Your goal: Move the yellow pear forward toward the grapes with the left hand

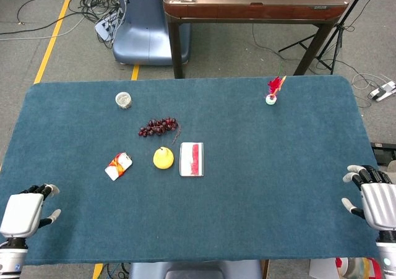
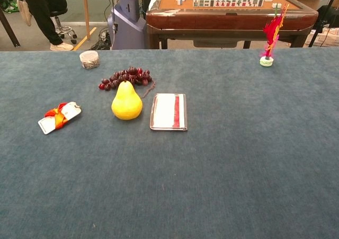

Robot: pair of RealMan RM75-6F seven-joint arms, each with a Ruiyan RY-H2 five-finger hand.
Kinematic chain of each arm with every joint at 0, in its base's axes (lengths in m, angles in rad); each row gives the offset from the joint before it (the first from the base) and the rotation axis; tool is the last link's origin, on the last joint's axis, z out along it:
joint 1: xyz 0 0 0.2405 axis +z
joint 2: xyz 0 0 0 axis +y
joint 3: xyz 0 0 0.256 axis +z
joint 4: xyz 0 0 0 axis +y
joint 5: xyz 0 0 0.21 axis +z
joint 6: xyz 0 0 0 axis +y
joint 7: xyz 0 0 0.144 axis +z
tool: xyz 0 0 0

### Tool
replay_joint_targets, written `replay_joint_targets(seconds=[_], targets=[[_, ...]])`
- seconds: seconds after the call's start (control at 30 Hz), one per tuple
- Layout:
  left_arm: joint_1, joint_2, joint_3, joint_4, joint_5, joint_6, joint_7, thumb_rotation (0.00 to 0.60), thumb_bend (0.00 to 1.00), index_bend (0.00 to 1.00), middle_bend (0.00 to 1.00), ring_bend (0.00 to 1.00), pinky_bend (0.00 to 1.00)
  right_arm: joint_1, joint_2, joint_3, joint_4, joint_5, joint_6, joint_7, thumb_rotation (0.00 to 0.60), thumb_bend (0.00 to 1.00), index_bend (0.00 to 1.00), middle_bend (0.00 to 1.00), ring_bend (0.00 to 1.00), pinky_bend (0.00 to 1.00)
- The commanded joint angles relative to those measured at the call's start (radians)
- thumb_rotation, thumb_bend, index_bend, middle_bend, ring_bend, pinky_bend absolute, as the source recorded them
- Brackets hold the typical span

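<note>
The yellow pear (image 1: 163, 158) (image 2: 126, 102) stands upright on the blue table, just in front of the dark grapes (image 1: 158, 127) (image 2: 125, 77) and nearly touching them. My left hand (image 1: 23, 208) is far off at the table's near-left corner, fingers apart, holding nothing. At the near-right edge my right hand (image 1: 374, 200) also holds nothing, fingers spread. Neither hand shows in the chest view.
A white card with a red stripe (image 1: 191, 159) (image 2: 169, 111) lies right of the pear. A small red-and-white packet (image 1: 118, 166) (image 2: 59, 116) lies to its left. A grey round lid (image 1: 124, 99) (image 2: 89, 59) and a red feather shuttlecock (image 1: 273, 90) (image 2: 269, 40) sit further back.
</note>
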Motion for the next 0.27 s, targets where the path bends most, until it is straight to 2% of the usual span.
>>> replay_joint_targets(seconds=[0.03,0.27], targets=[[0.02,-0.008,-0.011,0.034,0.016,0.002,0.012,0.6,0.2,0.46,0.49,0.46,0.6,0.0,0.0,-0.001,0.0,0.005,-0.002,-0.001,0.6,0.1,0.46,0.31,0.22,0.33],[0.032,-0.011,-0.034,0.035,0.019,-0.032,0.017,0.6,0.2,0.46,0.49,0.46,0.6,0.002,0.004,-0.002,0.003,0.021,-0.015,0.006,0.6,0.1,0.46,0.31,0.22,0.33]])
